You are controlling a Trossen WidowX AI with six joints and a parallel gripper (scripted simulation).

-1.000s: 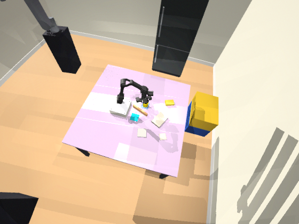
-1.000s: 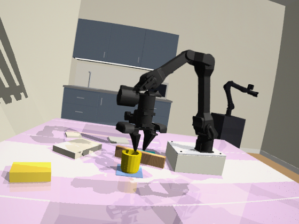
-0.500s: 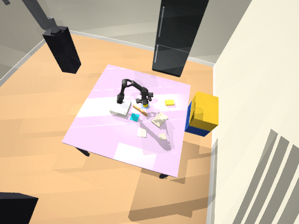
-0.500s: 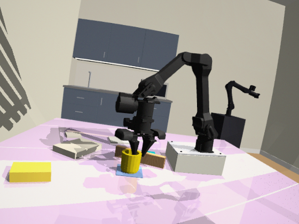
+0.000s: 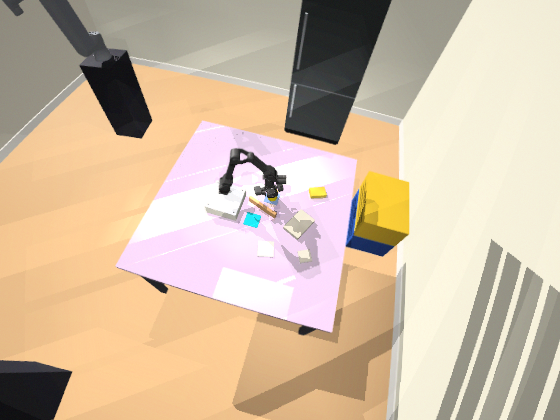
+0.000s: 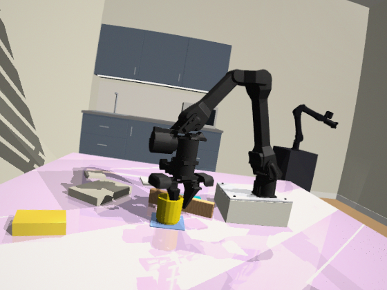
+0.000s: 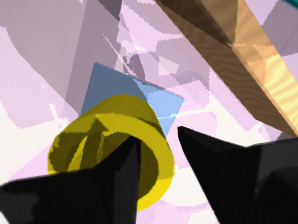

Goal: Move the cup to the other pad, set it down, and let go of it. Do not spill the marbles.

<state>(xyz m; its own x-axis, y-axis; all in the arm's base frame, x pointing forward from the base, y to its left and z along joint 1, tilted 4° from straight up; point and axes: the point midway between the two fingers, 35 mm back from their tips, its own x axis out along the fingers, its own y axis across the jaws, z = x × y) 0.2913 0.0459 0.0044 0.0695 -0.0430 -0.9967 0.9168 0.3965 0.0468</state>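
Note:
The yellow cup (image 5: 273, 199) (image 6: 168, 211) (image 7: 125, 105) stands on the blue pad (image 6: 176, 226) (image 7: 107, 82). My gripper (image 6: 180, 204) (image 7: 158, 134) points down at the cup's rim and is open. One finger reaches inside the cup and the other is outside, with the cup's wall between them and a gap beside the outer finger. A tiny red speck shows in the cup at the inner fingertip; the other marbles, if any, are hidden. The cyan pad (image 5: 252, 220) lies across the wooden bar from the cup, mostly hidden in the exterior view.
The wooden bar (image 5: 262, 206) (image 6: 204, 208) (image 7: 240, 55) stands between the two pads. A yellow block (image 5: 317, 192) (image 6: 39, 222) and a flat beige block (image 5: 299, 225) (image 6: 98, 195) lie away from the cup. The arm's white base box (image 5: 225, 206) (image 6: 257, 212) is near the bar.

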